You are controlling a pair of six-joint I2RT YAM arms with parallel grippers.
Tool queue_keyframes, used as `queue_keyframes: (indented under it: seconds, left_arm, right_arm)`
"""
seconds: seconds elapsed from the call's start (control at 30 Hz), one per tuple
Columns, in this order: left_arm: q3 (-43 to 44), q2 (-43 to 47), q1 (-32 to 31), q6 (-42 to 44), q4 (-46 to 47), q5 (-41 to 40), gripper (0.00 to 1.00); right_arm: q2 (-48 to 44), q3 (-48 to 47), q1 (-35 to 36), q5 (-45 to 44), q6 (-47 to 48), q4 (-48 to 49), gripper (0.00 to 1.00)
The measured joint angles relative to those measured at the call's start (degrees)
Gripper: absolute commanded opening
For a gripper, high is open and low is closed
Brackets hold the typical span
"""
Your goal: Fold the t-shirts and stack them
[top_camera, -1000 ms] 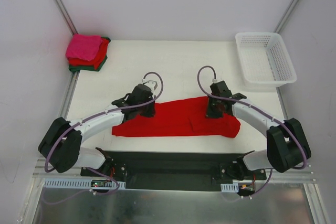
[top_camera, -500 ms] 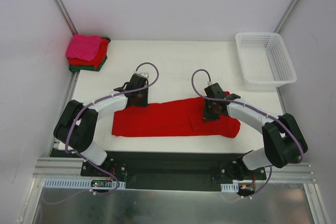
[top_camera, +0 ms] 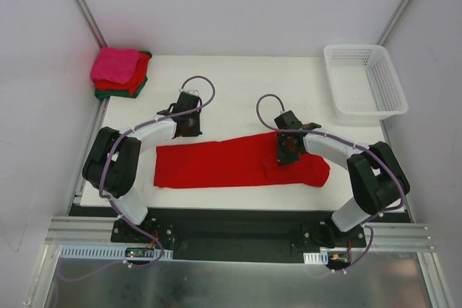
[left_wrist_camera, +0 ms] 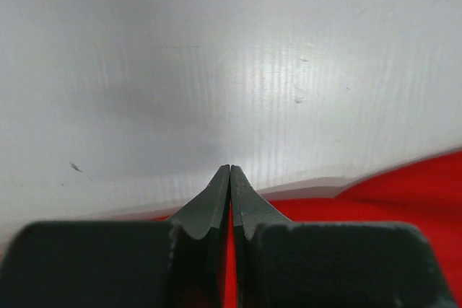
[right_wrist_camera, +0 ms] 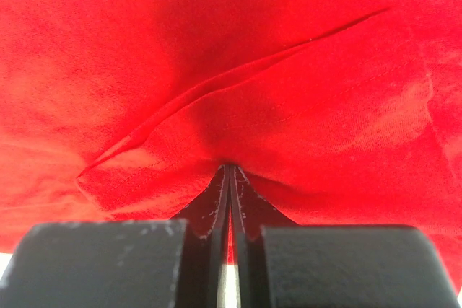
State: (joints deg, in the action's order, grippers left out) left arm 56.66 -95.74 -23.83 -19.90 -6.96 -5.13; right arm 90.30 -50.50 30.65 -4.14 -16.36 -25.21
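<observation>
Looking down from the top view first, I have the red t-shirt lying as a long band across the near half of the table, already folded lengthwise, with a doubled flap towards its right end. The finished stack, pink on top of red and dark green, sits in the far left corner, well apart from it. The basket stands in the far right corner. My left tool sits just beyond the band's far edge, well right of its far left corner, and my right tool is over the cloth right of the middle.

From the left wrist view, the fingertips are pressed together over bare table, and the red edge runs just under and behind them. I see no cloth caught between them.

From the right wrist view, the fingertips are also together, nosed into red cloth that fills the frame. A long crease runs away from them. I cannot tell whether they pinch any fabric.

I judge that this shirt is between folds, with the lengthwise fold done and the crosswise one to come. Next I would open both tools and take one short end at its two corners. Then I would carry that end over the other, keeping the layers square.
</observation>
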Motion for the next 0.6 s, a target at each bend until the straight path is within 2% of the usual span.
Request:
queue_keyframes:
  seconds: [0.6]
  left_arm:
    - [0.3, -3.1, 1.4, -0.2, -4.3, -1.5, 0.0]
  right_arm:
    - [9.0, -10.8, 0.2, -5.1, 2.8, -5.7, 0.02]
